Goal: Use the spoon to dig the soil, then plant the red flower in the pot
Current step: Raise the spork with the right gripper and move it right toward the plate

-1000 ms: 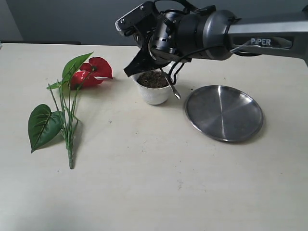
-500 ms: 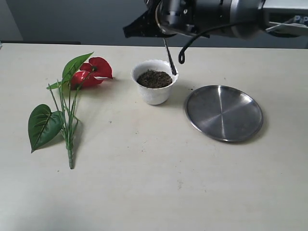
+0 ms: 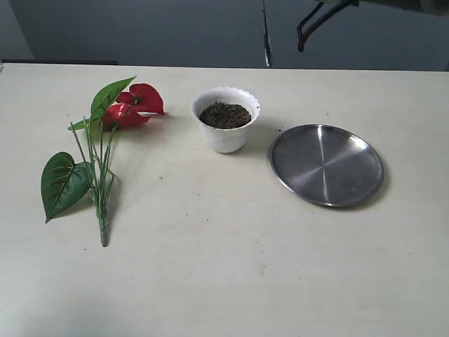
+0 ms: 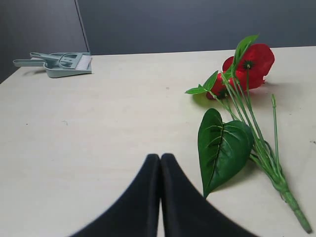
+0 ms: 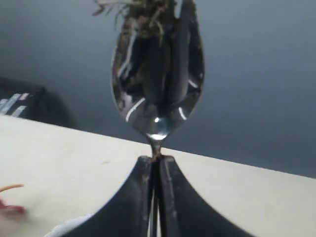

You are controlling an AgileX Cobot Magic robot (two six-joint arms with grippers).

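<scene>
The white pot [image 3: 226, 133] stands mid-table, filled with dark soil [image 3: 224, 114]. To its left lies the red flower [image 3: 138, 104] with its green leaves, also seen in the left wrist view as the red flower [image 4: 248, 65]. High above the pot hangs the thin spoon [image 3: 266, 34]; the arm holding it is almost wholly above the picture. My right gripper [image 5: 156, 159] is shut on the spoon [image 5: 157, 94], whose bowl carries a clump of soil [image 5: 143, 15] at its tip. My left gripper [image 4: 160, 157] is shut and empty, held well above the table.
A round steel plate [image 3: 326, 163] lies right of the pot. A grey-green dustpan and brush [image 4: 61, 61] sit at the far table corner in the left wrist view. A black cable [image 3: 309, 24] dangles at the top of the exterior view.
The right arm has risen from the pot and gone out of the top of the exterior view, taking the spoon with it. Pot, flower and plate have not moved.
</scene>
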